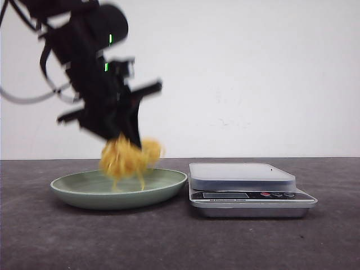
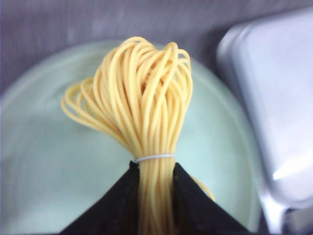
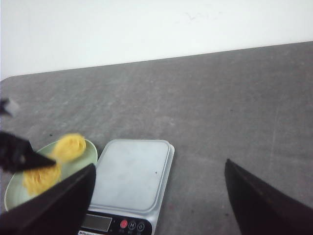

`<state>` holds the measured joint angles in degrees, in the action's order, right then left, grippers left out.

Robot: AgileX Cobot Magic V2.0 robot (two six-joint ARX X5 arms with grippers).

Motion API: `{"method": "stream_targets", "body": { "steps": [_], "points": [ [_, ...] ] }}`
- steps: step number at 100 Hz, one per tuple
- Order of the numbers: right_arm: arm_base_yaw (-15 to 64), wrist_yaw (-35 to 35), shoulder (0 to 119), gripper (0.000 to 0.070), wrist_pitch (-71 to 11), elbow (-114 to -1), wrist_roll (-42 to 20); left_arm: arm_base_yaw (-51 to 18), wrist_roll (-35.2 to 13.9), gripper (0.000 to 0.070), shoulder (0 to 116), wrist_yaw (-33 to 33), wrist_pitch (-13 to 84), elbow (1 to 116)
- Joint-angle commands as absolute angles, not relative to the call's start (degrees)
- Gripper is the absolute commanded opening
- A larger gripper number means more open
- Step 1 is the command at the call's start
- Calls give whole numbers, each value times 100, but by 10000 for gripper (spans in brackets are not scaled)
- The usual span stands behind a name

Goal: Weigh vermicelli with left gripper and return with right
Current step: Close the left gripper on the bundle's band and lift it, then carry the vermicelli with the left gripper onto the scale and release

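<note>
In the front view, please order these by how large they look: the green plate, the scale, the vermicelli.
1. and 2. Green plate and scale: nearly alike in width, so no firm ranking.
3. Vermicelli, held by the left gripper: clearly smallest, though blurred.

Bare scale platform (image 1: 241, 170) beside plate (image 1: 169, 181)

Dark grey table (image 1: 67, 242) — pale green plate (image 1: 169, 188), silver kitchen scale (image 1: 250, 188) just beside it
</note>
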<state>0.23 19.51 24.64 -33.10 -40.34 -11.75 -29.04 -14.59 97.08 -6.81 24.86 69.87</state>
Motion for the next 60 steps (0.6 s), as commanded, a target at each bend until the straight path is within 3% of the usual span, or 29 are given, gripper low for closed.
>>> {"method": "stream_targets", "body": {
  "steps": [1, 14, 26, 60],
  "points": [
    [30, 1955, 2499, 533, -3297, -4128, -1094, -2967, -1496, 3, 9470, -974, 2497, 7391],
    [30, 1957, 2499, 533, -3299, -4128, -1096, -3024, -2018, 3, 9223, -2156, 2502, 7771],
    [30, 1959, 2497, 533, -3295, -4128, -1140, -3262, -2576, 3, 9201, -2698, 2012, 7887],
    [30, 1970, 2495, 533, -3301, -4128, -1155, -4032, -3573, 3, 9942, -2392, 742, 7887]
  ]
}}
